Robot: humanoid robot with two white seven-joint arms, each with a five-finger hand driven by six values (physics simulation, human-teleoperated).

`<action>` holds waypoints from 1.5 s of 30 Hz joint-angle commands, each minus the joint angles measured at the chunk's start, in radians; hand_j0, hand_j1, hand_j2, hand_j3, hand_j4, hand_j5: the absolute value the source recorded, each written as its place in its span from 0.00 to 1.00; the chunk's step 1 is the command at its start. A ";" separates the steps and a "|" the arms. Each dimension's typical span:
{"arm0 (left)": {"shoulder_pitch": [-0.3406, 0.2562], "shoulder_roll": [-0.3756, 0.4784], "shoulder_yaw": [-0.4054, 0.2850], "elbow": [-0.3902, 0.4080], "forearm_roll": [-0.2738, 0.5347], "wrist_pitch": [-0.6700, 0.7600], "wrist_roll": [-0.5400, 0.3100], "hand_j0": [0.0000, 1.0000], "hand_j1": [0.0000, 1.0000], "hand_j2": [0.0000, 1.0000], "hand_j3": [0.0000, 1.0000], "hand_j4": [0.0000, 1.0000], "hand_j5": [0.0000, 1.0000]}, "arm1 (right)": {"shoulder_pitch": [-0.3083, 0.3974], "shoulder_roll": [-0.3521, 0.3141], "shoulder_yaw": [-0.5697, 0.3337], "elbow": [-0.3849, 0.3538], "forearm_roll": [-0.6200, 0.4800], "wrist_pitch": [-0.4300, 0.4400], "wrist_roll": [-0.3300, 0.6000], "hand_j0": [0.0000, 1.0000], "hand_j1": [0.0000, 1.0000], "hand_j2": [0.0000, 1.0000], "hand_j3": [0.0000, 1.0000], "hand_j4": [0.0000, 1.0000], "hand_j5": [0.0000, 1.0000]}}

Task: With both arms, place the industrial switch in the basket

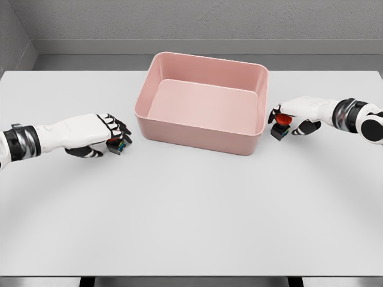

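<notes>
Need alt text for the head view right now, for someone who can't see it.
A pink basket, with nothing inside, sits mid-table; the left hand is open at a small dark switch beside its left wall, the right hand at another, red-topped switch beside its right.

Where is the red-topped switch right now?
In the head view, the red-topped switch sits at the right, not yet gripped by the right hand, on the table just outside the pink basket's right wall.

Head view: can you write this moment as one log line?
left hand open at small switch | right hand open at red-button switch | pink basket empty | both outside basket
</notes>
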 commanded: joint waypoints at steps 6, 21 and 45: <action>-0.003 0.001 0.002 0.003 0.010 0.002 0.000 1.00 1.00 1.00 1.00 1.00 1.00 | 0.002 -0.001 0.002 -0.002 -0.001 -0.014 0.002 0.55 0.55 0.55 0.55 0.55 0.55; -0.023 -0.014 -0.029 0.012 -0.014 0.002 0.000 1.00 1.00 1.00 1.00 1.00 1.00 | 0.000 -0.018 -0.010 -0.004 -0.001 -0.015 0.002 0.49 0.49 0.49 0.49 0.49 0.49; -0.023 -0.011 -0.029 0.012 -0.023 0.002 0.000 0.41 0.41 0.41 0.41 0.41 0.41 | -0.023 -0.041 -0.088 -0.020 -0.002 -0.015 0.002 0.51 0.51 0.51 0.51 0.51 0.51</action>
